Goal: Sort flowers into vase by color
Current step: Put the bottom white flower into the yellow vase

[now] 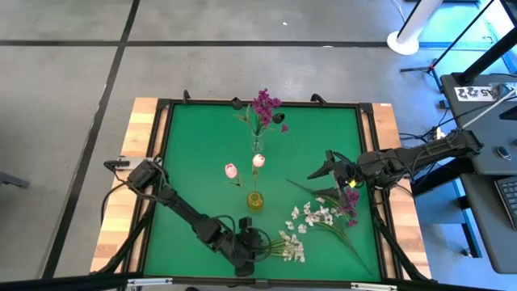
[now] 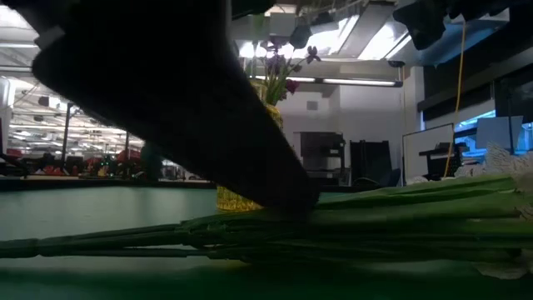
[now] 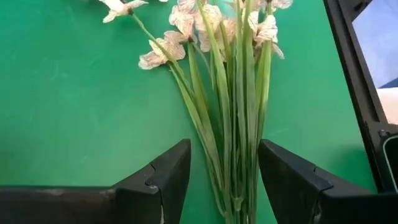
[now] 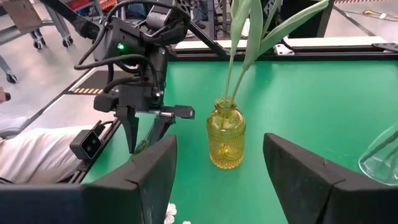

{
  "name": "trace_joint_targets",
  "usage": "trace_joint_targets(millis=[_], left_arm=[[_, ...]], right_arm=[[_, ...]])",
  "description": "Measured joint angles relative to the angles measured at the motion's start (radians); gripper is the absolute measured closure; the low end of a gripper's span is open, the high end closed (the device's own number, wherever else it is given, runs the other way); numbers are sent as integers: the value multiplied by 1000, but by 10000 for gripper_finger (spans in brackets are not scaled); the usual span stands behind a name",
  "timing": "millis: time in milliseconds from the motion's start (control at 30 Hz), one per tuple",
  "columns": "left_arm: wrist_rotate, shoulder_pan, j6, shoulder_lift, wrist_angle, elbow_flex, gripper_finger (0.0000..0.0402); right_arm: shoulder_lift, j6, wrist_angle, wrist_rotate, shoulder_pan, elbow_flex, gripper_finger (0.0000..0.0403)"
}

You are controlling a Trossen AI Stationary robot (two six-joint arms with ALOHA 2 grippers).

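Observation:
A bundle of white-blossomed flowers [image 1: 292,249] lies flat on the green table [image 1: 194,153] near its front edge. My left gripper [image 3: 224,162] is low over the bundle's green stems [image 3: 239,143]. It is open, with one finger on each side of the stems and a gap to them. More white sprays [image 1: 311,217] and a magenta flower [image 1: 351,202] lie to the right. A yellow vase [image 1: 255,201] holds two pink tulips [image 1: 231,170]. A clear vase [image 1: 257,145] holds magenta flowers [image 1: 264,107]. My right gripper [image 1: 321,168] hangs open above the table's right half.
A black frame [image 1: 369,145] edges the green table. The yellow vase [image 4: 226,140] stands upright mid-table, just beyond my left gripper, with the clear vase [image 4: 382,155] behind it. The table's left half is bare green.

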Motion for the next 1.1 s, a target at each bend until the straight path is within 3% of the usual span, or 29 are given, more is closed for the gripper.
trace_joint_targets(millis=[467, 633, 867, 1100], left_arm=[[-25, -7, 9, 53, 11, 2, 229], [-34, -9, 68, 57, 54, 6, 279], [-31, -9, 80, 60, 22, 88, 387], [-122, -22, 154, 54, -185, 253, 395]], right_arm=[[0, 0, -1, 0, 0, 0, 165], [0, 0, -3, 0, 0, 0, 165], [0, 0, -4, 0, 0, 0, 165], [1, 0, -18, 0, 0, 0, 165]])
